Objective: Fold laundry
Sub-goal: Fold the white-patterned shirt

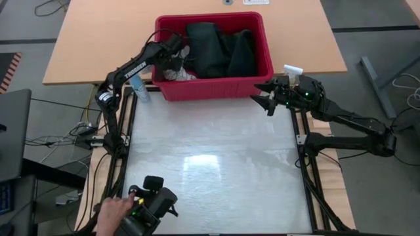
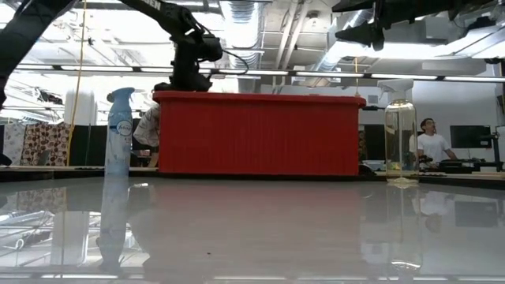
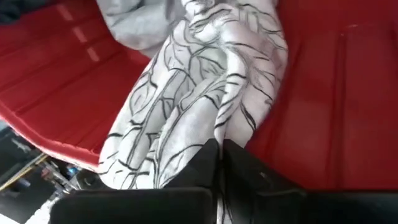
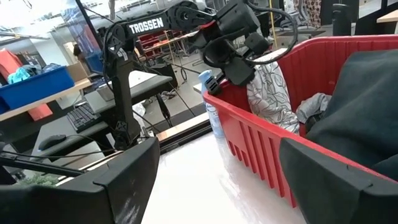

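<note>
- The white cloth with grey leaf print hung bunched against the inner wall at the left end of the red basket, drawn up in a long fold.
- The left gripper had its two dark fingers pressed together on the lower edge of that cloth, pinching a bit of the fabric between them.
- A small grey cloth lay crumpled just beside the printed one, and the dark denim jeans filled the middle and right of the basket in a heap.
- The left arm stretched from its mount at the table's left edge up and across, its wrist bent over the basket rim so the gripper dipped inside.
- The right gripper hovered just outside the basket's right front corner, above the table, jaws spread wide and holding nothing; its arm ran back to the right edge.
- A blue spray bottle stood beside the basket's left end, and a clear spray bottle stood off its right end.
- A person's hand rested on a dark device at the near left corner of the table.
</note>
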Controlling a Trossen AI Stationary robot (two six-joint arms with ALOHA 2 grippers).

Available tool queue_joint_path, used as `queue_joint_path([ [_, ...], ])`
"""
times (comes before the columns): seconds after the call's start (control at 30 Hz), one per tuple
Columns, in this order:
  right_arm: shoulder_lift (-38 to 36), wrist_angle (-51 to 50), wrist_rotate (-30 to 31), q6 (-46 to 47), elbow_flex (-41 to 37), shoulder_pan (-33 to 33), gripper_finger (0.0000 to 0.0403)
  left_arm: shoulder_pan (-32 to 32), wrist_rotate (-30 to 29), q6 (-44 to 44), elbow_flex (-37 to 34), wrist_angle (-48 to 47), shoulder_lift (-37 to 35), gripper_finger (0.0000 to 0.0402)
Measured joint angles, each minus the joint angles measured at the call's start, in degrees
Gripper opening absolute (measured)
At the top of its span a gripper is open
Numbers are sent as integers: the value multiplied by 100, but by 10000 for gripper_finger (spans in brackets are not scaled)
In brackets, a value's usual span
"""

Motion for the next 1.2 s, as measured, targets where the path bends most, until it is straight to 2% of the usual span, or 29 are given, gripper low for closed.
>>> queue_joint_path([
  [0.17,-5,15,0,0,0,0,354,-53,-151,-88,91,65,9,1],
  [0.3,-5,15,0,1,0,0,354,-133,-52,-352,410,19,13,0],
  [0.5,-5,14,0,-1,0,0,354,-305,85,-791,1256,-39,13,0],
  [0.73,-5,12,0,-5,0,0,354,-642,53,-1321,2645,-70,-3,0],
  [0.8,-5,11,0,-5,0,0,354,-822,-162,-1309,2462,411,-297,0],
  [0.97,-3,10,0,-16,0,-14,354,-1324,-361,-1384,2522,543,-774,0],
  [1.2,-1,3,0,-14,0,-114,354,-2261,-326,-2000,2624,1053,-1391,0],
])
